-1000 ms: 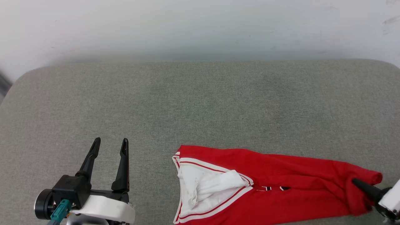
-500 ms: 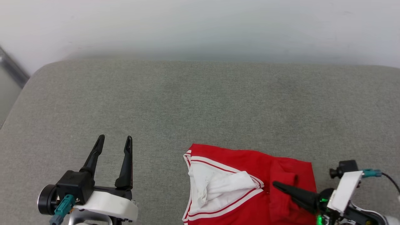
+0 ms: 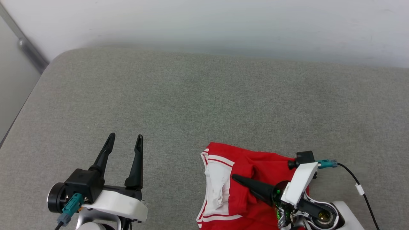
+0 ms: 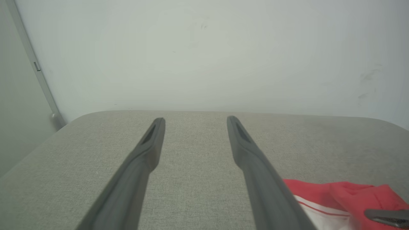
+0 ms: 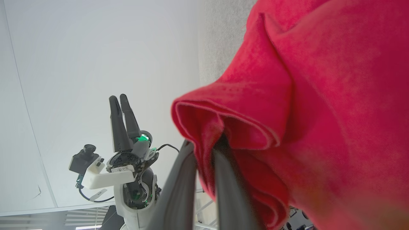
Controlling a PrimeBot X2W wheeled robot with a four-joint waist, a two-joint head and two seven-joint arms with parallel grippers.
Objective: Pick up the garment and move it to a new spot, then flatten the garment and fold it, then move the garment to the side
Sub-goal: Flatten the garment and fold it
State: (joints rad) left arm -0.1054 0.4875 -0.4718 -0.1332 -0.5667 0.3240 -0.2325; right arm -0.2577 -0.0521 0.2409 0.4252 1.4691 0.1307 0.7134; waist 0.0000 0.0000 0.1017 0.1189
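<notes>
- Two dark fingers of the right gripper (image 3: 235,177) are pressed together on a fold of the garment (image 3: 255,161). In the right wrist view the red cloth wraps over the fingertips and hides them, with a doubled hem bunched between the fingers.
- The right gripper lies low over the shirt and points toward the robot's left. Its tip sits at the edge of the white sleeve part.
- The garment is bunched at the near edge of the grey cushion (image 3: 191,105), right of centre in the head view. Its red body is folded over on itself, and the white part with red-striped trim is on its left side. The near part runs off the bottom of that view.
- The left gripper (image 3: 125,136) has its fingers spread wide with nothing between them. It hangs over bare cushion, well apart from the garment, with its fingers pointing toward the wall (image 3: 204,22).
- In the left wrist view the garment's red and white edge shows at the lower right, beside one finger, and the right gripper's dark tip lies across it.
</notes>
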